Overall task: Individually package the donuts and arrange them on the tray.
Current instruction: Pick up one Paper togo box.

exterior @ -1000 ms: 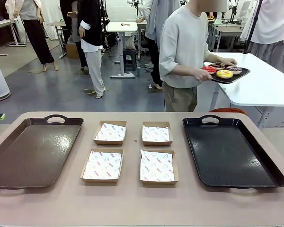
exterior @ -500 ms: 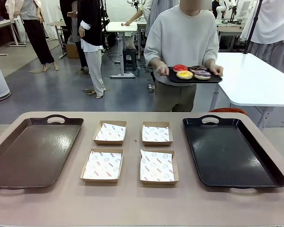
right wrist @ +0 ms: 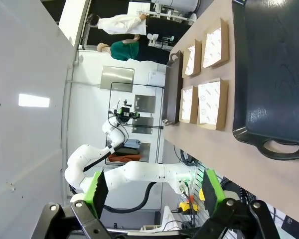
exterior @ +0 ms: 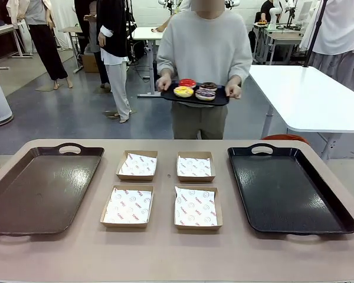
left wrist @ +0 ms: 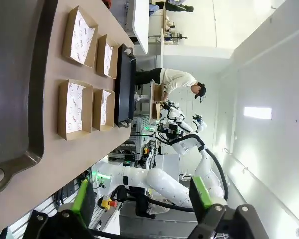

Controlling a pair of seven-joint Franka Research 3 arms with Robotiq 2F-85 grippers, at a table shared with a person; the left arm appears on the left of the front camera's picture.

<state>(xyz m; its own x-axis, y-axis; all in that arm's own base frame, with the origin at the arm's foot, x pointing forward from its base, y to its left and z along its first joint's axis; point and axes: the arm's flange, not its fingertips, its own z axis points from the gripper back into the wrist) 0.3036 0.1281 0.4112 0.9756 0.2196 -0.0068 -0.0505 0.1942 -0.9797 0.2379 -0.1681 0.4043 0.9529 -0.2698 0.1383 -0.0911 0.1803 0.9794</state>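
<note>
We note table (exterior: 165, 253): bare strip along near edge. At left end brown tray (exterior: 41, 188), at right end black tray (exterior: 289, 188), both bare. Four paper-lined boxes (exterior: 128, 206) between them, two rows, gaps all round. Clear of tabletop: left gripper (left wrist: 142, 199) and right gripper (right wrist: 153, 194), jaws spread wide, nothing between pads (left wrist: 84, 201). Beyond far edge, donuts (exterior: 183, 91) on small dark tray (exterior: 219, 101) that person (exterior: 205, 47) holds level in both hands (exterior: 164, 84); we count four, one seemingly drizzled. Grey floor (exterior: 76, 118), more tables (exterior: 318, 100) behind.
</note>
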